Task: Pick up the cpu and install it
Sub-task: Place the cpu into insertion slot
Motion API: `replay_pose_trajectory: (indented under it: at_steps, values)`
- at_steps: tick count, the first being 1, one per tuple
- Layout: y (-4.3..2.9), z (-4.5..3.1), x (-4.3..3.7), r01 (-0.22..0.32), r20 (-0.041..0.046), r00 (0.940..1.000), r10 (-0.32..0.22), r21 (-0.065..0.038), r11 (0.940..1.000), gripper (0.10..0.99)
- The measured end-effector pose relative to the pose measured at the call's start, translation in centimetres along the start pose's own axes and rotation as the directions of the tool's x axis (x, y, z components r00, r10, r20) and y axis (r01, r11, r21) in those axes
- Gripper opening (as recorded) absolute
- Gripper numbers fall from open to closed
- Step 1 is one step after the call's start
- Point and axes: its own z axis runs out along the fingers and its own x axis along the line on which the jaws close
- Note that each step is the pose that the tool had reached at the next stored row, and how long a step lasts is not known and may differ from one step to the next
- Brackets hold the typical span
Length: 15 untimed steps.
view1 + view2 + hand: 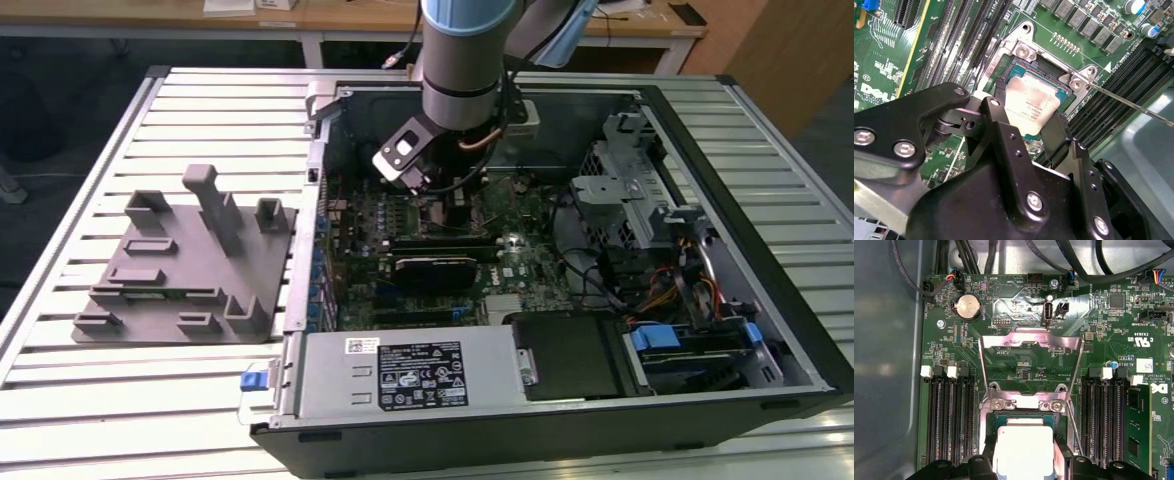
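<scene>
Workshop: slatted bench (134,420), opened computer (561,435)

- The cpu (1031,102) carries a few faint grey lines of print on its metal top in the second wrist view, too pale to make out.
- The motherboard (1024,365) bears small white lettering beside its connectors and slots in both wrist views, plus larger white marks near one edge.
- A white sticker (1144,365) with dark print sits on that board.
- A large black label (424,372) with dense white print and symbols lies on the power supply (327,385).
- A smaller white sticker (362,346) sits at that label's corner.
</scene>
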Motion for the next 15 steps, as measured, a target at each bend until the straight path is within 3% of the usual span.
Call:
replay_pose_trajectory:
  at_steps: [8,15]
  values:
    - [0.01,-0.09,0.02,-0.006,-0.0006,1.0,0.006,-0.001,1.0,0.529]
    - [0.0,-0.14,0.01,-0.054,0.0016,0.9985,0.054,-0.003,0.9985,0.529]
